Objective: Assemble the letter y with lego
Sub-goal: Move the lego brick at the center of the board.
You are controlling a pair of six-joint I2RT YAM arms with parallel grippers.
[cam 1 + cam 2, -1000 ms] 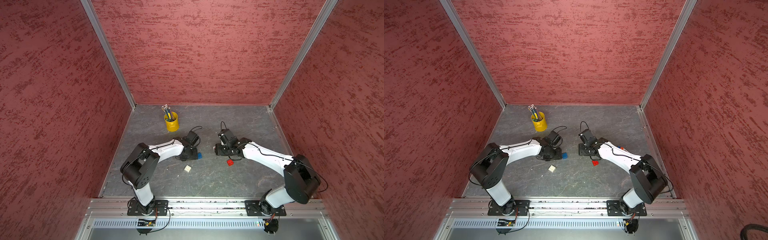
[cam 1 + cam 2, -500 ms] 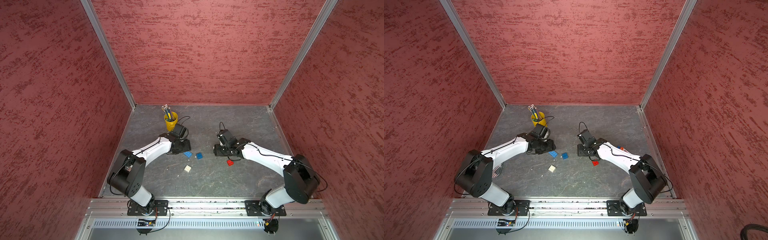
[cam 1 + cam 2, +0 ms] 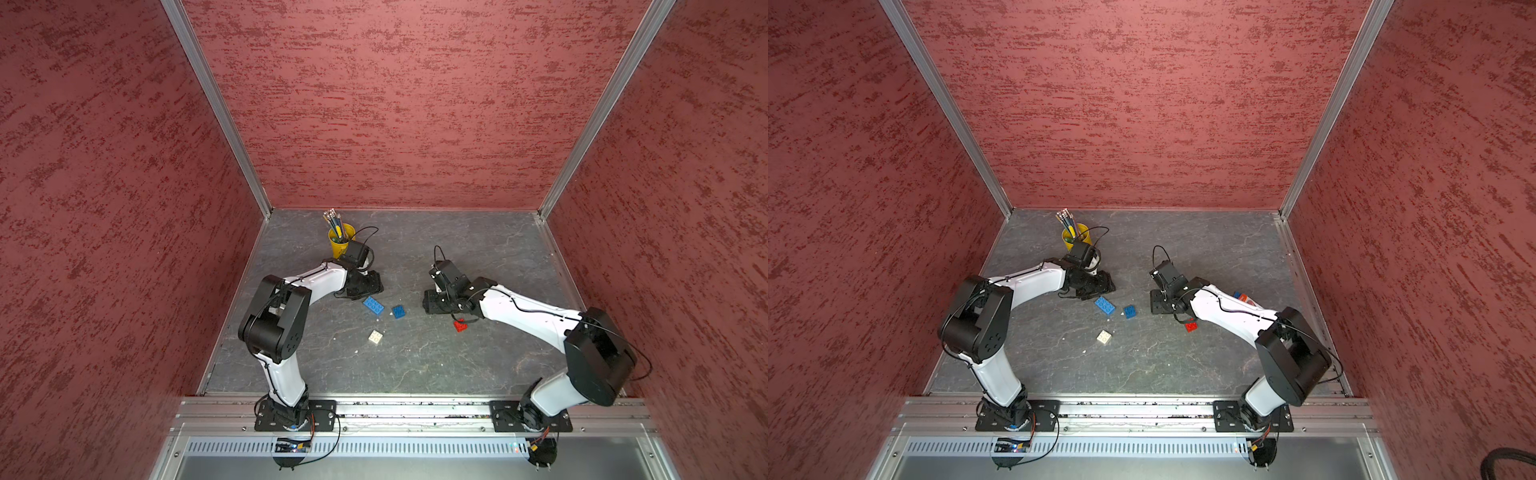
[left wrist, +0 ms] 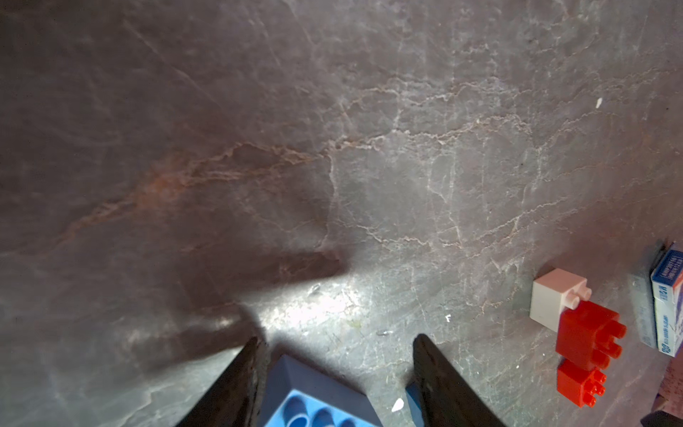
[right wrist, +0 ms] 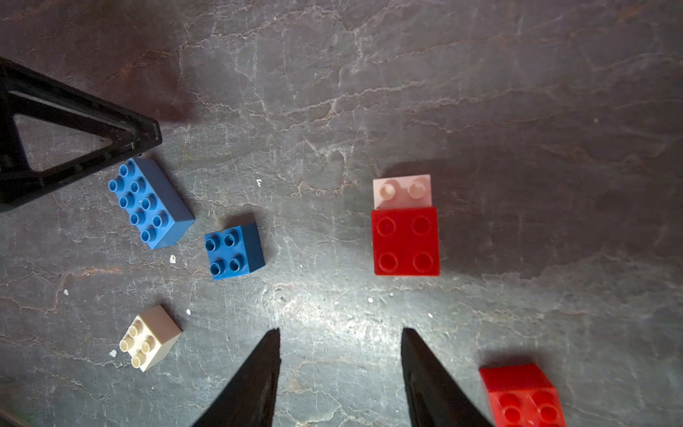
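The lego lies loose on the grey floor. A long blue brick (image 3: 373,306) and a small blue brick (image 3: 399,311) lie side by side, with a white square (image 3: 375,337) nearer the front. A red brick (image 5: 405,240) sits joined on a white one (image 5: 402,190). Another red brick (image 3: 459,325) lies alone by my right arm. No letter y is in view. My left gripper (image 4: 338,344) is open, low over the far end of the long blue brick (image 4: 314,399). My right gripper (image 5: 340,332) is open over bare floor.
A yellow pencil cup (image 3: 340,241) stands just behind my left wrist. A small blue and white box (image 3: 1244,297) lies beyond my right forearm. Red walls close in the floor on three sides, and a metal rail (image 3: 415,409) runs along the front.
My left arm has swung back toward the pencil cup, uncovering the long blue brick on the floor beside the small blue one. The right arm has barely moved.
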